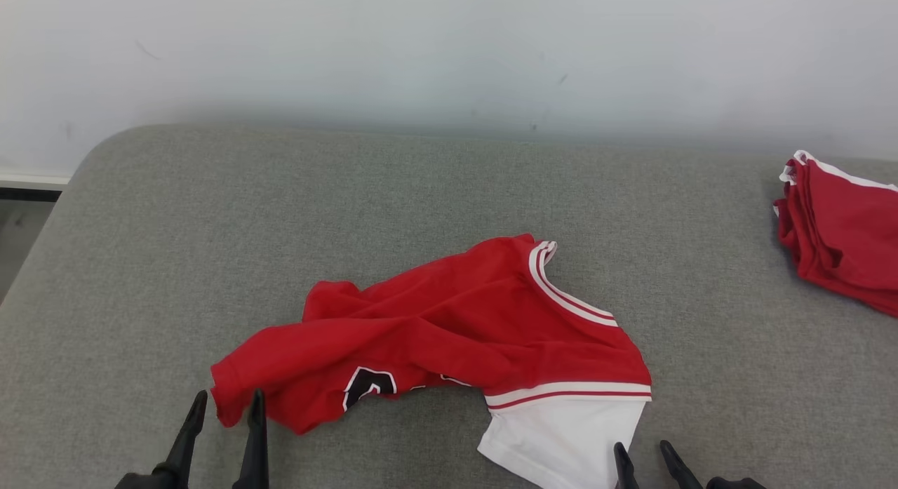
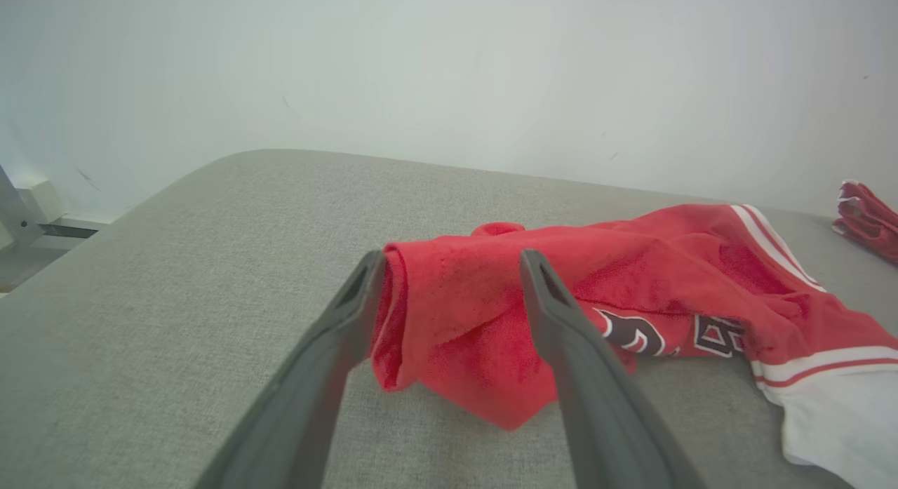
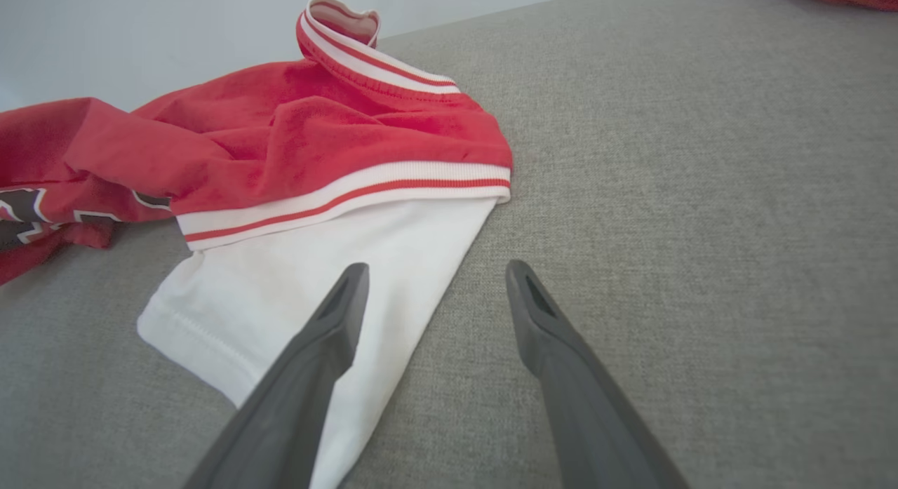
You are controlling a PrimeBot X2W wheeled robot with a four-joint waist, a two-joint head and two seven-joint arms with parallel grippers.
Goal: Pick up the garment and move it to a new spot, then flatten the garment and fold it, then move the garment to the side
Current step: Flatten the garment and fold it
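Note:
The garment (image 1: 449,327) is a red top with white-and-red striped trim, dark lettering and a white sleeve (image 1: 561,436). It lies crumpled in the middle of the grey surface. My left gripper (image 1: 226,403) stands open at its lower-left corner, fingers either side of the red hem (image 2: 449,313), nothing pinched. My right gripper (image 1: 642,452) is open at the bottom right, over the edge of the white sleeve (image 3: 330,264), with one finger (image 3: 330,335) above the cloth and the other above bare surface.
The grey padded surface (image 1: 175,250) runs back to a pale wall (image 1: 449,47). A stack of folded red garments (image 1: 842,236) lies at the far right edge. The surface's rounded left corner drops off to a floor (image 1: 21,229).

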